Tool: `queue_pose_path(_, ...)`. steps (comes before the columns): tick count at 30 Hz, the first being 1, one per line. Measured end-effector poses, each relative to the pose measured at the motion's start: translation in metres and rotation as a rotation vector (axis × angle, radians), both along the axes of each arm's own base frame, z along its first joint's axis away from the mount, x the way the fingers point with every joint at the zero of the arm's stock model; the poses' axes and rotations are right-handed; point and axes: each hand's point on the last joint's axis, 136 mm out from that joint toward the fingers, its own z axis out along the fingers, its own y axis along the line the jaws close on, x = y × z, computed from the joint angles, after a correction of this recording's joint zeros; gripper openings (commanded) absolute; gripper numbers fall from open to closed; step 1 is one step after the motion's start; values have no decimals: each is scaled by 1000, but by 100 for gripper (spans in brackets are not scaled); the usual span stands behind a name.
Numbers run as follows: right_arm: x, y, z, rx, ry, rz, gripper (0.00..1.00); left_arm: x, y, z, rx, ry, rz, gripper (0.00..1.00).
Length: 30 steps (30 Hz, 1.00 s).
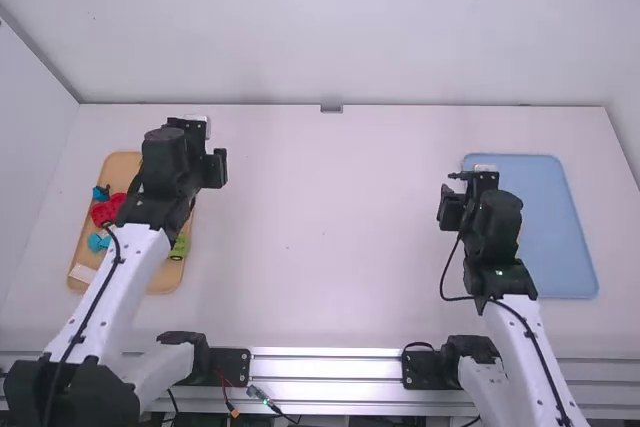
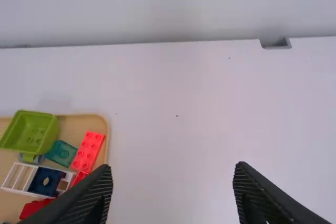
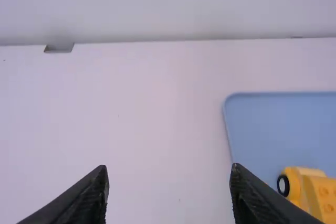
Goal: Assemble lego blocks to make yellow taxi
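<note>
My left gripper [image 1: 214, 168] is over the right side of the tan tray [image 1: 118, 169]; in the left wrist view the same gripper [image 2: 173, 174] is open, nothing between its fingers. My right gripper [image 1: 452, 209] is by the left edge of the blue tray [image 1: 562, 232]; in the right wrist view this gripper [image 3: 168, 174] stands open and holds nothing. Yellow blocks [image 3: 324, 195] with a black wheel [image 3: 283, 185] lie in the blue tray. The tan tray holds a green bin-shaped block [image 2: 34, 129], a red brick [image 2: 88, 150], a teal piece [image 2: 62, 153] and a white frame piece [image 2: 20, 177].
More red pieces [image 1: 107, 210] and a green piece [image 1: 178, 247] lie in the tan tray beside the left arm. Bare white table [image 1: 330, 217] spreads between the two trays, with a wall behind it. A metal rail [image 1: 325, 367] runs along the near edge.
</note>
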Motion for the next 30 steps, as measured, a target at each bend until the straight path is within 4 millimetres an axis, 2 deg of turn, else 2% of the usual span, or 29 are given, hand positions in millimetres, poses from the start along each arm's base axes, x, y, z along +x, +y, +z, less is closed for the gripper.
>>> queue_pose_path(9, -38, 0, -41, 2, 0, 0, 32, -27, 0, 15, 1, -181, 0, 35)
queue_pose_path(21, -71, 0, -99, 1, 1, 2, 7, -80, 0, -38, -1, -180, 1, 8)
queue_pose_path(25, -68, 0, -83, 3, -74, 2, 1, -93, 0, -56, -5, -184, 3, 0)
queue_pose_path(30, -66, 0, -66, 2, -146, 3, 0, -105, 0, -76, -6, -184, 3, 0)
